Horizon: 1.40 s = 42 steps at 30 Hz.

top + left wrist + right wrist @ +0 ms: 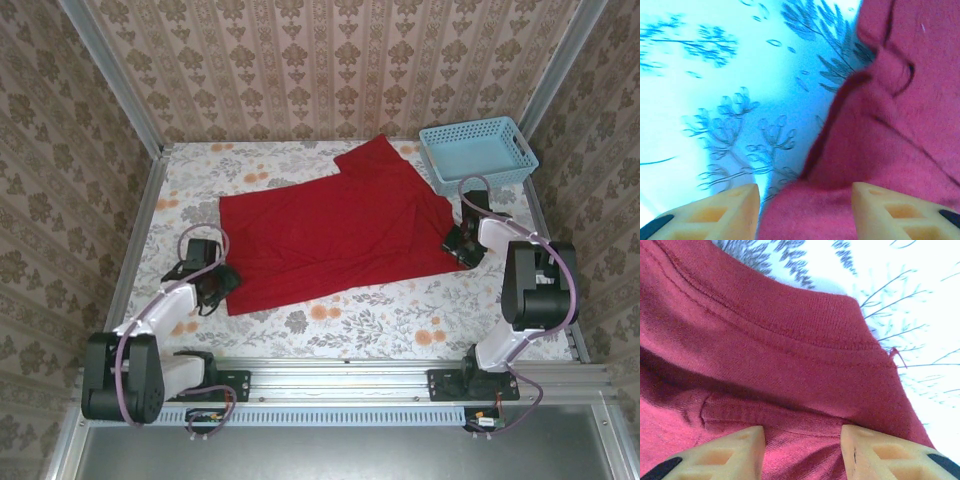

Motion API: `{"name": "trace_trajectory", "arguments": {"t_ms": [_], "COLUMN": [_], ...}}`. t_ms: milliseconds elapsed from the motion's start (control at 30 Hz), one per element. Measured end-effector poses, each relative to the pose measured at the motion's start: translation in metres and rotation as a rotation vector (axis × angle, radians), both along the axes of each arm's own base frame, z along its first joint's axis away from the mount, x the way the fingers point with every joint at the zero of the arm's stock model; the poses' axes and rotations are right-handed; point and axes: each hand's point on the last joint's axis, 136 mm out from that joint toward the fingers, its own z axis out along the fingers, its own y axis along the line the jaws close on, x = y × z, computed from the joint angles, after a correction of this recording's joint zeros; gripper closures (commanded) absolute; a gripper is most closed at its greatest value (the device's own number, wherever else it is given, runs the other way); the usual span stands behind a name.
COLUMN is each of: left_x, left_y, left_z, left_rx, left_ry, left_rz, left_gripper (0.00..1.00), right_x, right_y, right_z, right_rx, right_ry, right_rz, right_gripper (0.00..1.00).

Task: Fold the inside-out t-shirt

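Observation:
The red t-shirt (340, 235) lies spread flat across the middle of the table, one sleeve pointing to the back. My left gripper (217, 286) is low at the shirt's near-left corner. In the left wrist view this gripper (805, 212) is open, its yellow fingers (725, 212) straddling the edge of the red cloth (890, 125). My right gripper (461, 244) sits at the shirt's right edge. In the right wrist view it (802, 452) is open too, with a ribbed, stitched hem of the shirt (770, 340) lying between the fingertips (890, 455).
A light-blue plastic basket (478, 152) stands at the back right corner, close behind the right arm. The floral tablecloth (380, 315) covers the table, and patterned walls close in on the left, back and right.

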Motion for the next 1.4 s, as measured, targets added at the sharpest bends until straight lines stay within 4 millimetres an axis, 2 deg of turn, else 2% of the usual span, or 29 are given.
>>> {"name": "trace_trajectory", "arguments": {"t_ms": [100,200,367,433,500,600,767,867,933,1000,1267,1400], "left_x": [-0.004,-0.007,0.002,0.005,0.005,0.004,0.003,-0.002,-0.004,-0.006,-0.006,-0.008], "left_y": [0.002,-0.013,-0.074,-0.094,-0.105,-0.108,-0.104,-0.098,-0.095,-0.094,-0.094,-0.093], "left_z": [0.012,0.028,0.056,0.055,0.043,0.025,0.012,0.003,-0.001,-0.003,-0.006,-0.008], "left_rx": [0.012,0.02,0.012,0.003,0.0,0.009,0.012,0.017,0.019,0.02,0.019,0.019], "left_ry": [-0.029,-0.061,-0.126,-0.127,-0.098,-0.05,-0.034,-0.015,-0.005,-0.001,-0.006,-0.005], "left_rz": [-0.006,-0.072,-0.283,-0.336,-0.362,-0.367,-0.353,-0.34,-0.332,-0.331,-0.331,-0.331], "left_gripper": [0.48,0.48,0.49,0.49,0.49,0.48,0.47,0.47,0.47,0.47,0.47,0.47], "right_x": [0.001,0.005,0.015,0.016,0.015,0.013,0.014,0.014,0.016,0.02,0.051,0.068], "right_y": [-0.005,0.003,0.047,0.069,0.09,0.113,0.129,0.141,0.148,0.155,0.175,0.179], "right_z": [0.01,0.031,0.057,0.057,0.052,0.04,0.024,0.01,0.006,0.007,0.031,0.032], "right_rx": [-0.028,-0.046,-0.023,0.016,0.054,0.109,0.155,0.174,0.182,0.184,0.148,0.128], "right_ry": [-0.024,-0.081,-0.158,-0.163,-0.156,-0.128,-0.097,-0.056,-0.045,-0.046,-0.121,-0.126], "right_rz": [-0.005,0.027,0.163,0.218,0.267,0.309,0.318,0.331,0.34,0.351,0.395,0.402], "right_gripper": [0.51,0.49,0.46,0.45,0.45,0.44,0.43,0.47,0.51,0.61,0.86,0.99]}}
